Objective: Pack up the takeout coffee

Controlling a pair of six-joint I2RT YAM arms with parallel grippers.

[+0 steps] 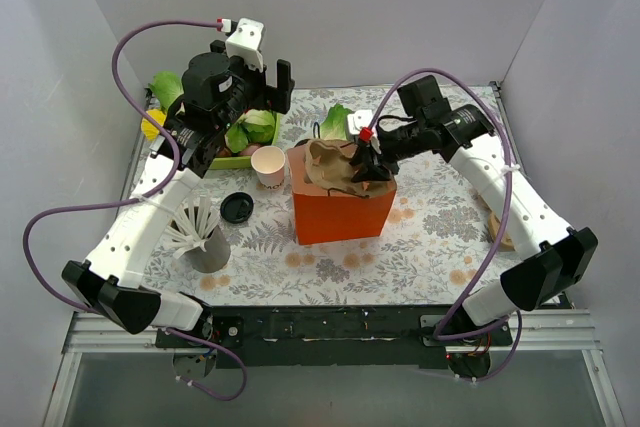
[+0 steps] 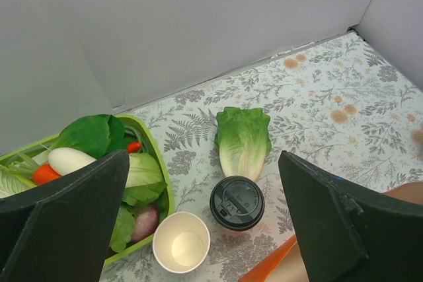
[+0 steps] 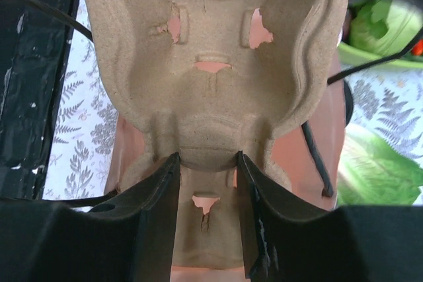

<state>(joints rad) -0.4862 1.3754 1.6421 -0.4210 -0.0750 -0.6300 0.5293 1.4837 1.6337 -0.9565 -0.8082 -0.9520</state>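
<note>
**Left fingers** (image 2: 73,219): spread to full width and holding nothing. They hang above the far left of the table (image 2: 330,90), with the takeout coffee (image 2: 236,203) below and between them. I judge this a pre-grasp stance: the gap is much wider than the cup, but the fingers point almost level and must tilt down to straddle it.

**Takeout coffee:** upright on the table with its black lid fitted, not yet packed. It stands just beside the open white cup (image 2: 181,242), at the stem end of the lettuce leaf (image 2: 243,140) and close to a corner of the orange bag (image 1: 340,215). It cannot be made out in the top view.

**Right fingers** (image 3: 155,216): partly closed and clamped on a raised rib in the middle of the pulp cup carrier (image 3: 211,64). The carrier sits at the bag's mouth. The likely purpose is to steady it there so a cup has a pocket to land in. Whether it is fully seated cannot be told.

**Other items:** the loose black lid (image 1: 236,207) lies flat on the table, apart from both cups. The green tray (image 2: 166,193) of vegetables adjoins the open cup.

**Risk:** the open cup stands so near the target that a descending finger could knock it.
</note>
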